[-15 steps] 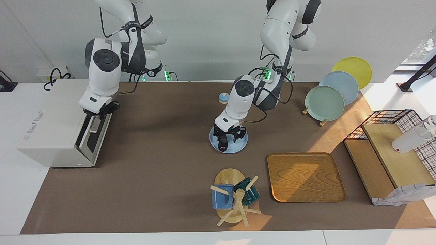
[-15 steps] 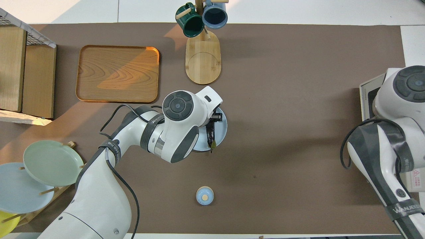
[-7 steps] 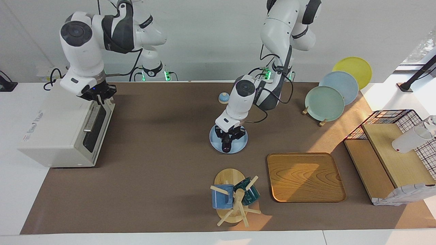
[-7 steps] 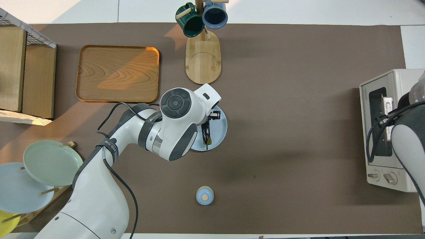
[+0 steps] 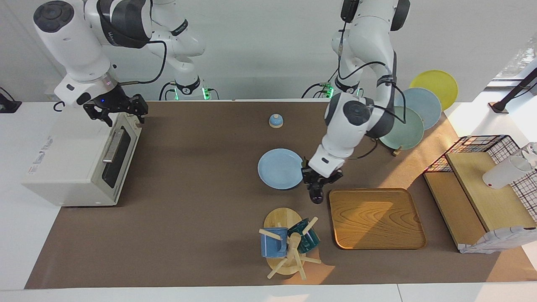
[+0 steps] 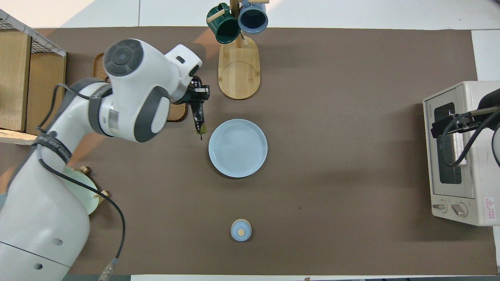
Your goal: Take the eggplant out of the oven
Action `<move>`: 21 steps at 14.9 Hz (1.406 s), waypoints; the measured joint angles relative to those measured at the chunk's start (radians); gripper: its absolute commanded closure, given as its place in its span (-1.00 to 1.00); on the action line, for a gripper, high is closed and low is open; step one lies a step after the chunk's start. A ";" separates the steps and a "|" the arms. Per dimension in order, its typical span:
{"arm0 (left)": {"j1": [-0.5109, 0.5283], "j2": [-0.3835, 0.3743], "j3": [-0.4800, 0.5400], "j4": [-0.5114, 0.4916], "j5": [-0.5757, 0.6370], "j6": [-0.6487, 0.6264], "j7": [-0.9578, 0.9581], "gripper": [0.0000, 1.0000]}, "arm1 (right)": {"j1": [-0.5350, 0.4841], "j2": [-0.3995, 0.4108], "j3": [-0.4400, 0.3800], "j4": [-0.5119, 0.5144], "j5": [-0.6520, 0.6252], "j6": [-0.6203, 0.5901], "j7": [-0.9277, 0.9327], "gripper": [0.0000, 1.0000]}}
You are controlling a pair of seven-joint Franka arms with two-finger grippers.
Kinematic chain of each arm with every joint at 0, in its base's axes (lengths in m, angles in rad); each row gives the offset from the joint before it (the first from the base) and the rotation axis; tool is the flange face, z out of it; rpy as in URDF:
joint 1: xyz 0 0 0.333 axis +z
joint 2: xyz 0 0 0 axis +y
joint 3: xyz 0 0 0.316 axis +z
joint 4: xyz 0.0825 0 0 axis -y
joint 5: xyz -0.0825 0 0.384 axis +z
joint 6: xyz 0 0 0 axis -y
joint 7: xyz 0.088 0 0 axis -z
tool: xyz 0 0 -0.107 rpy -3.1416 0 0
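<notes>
The left tool is clenched on the eggplant, up in the air between the blue plate and the wooden tray. The right tool hangs released above the shut oven.

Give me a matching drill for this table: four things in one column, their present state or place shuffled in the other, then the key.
Things:
1. eggplant
2. oven
3. blue plate
4. green mug

States:
A. hangs on the wooden rack
B. door shut
C. gripped in the left claw, up in the air
D. lies flat on the mat, nothing on it

Pairs: 1-C, 2-B, 3-D, 4-A
</notes>
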 measured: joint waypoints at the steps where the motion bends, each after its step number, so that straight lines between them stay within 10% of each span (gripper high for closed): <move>1: 0.051 0.013 0.000 0.010 0.000 -0.006 0.049 1.00 | 0.006 0.017 0.000 0.019 0.004 -0.009 0.015 -1.00; 13: 0.239 0.201 -0.008 0.164 0.019 0.020 0.300 1.00 | 0.072 0.029 -0.057 0.068 0.007 -0.062 0.106 -1.00; 14: 0.239 0.201 -0.008 0.164 0.020 0.020 0.301 -0.75 | 0.072 0.026 -0.062 0.067 0.007 -0.062 0.106 -1.00; 15: 0.239 0.201 -0.007 0.164 0.020 0.020 0.302 -1.00 | 0.072 0.022 -0.064 0.067 0.007 -0.062 0.106 -1.00; 21: 0.240 0.192 -0.004 0.179 0.021 -0.013 0.305 -1.00 | 0.073 0.013 -0.064 0.067 0.007 -0.058 0.107 -1.00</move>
